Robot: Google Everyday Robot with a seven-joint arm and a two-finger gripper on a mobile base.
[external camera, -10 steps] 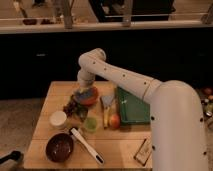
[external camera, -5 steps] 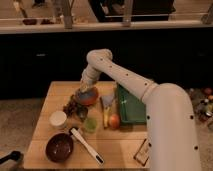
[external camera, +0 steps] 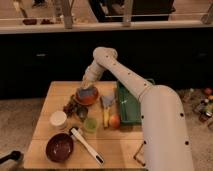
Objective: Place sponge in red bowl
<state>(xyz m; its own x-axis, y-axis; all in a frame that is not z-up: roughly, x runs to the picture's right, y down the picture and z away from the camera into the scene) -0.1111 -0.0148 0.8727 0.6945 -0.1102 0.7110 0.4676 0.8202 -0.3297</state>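
The red bowl sits on the wooden table toward the back, left of a green tray. The blue-grey sponge hangs from my gripper over the bowl. My gripper hangs at the end of the white arm, just above the bowl's far rim and shut on the sponge.
A green tray lies right of the bowl. A grey-blue scraper with a yellow handle, an apple, a green cup, a white cup, a maroon bowl and a white-handled brush share the table. Dark clutter lies left of the bowl.
The arm's elbow has shifted to the right. The gripper has moved slightly over the bowl, and the sponge is still in its grip.
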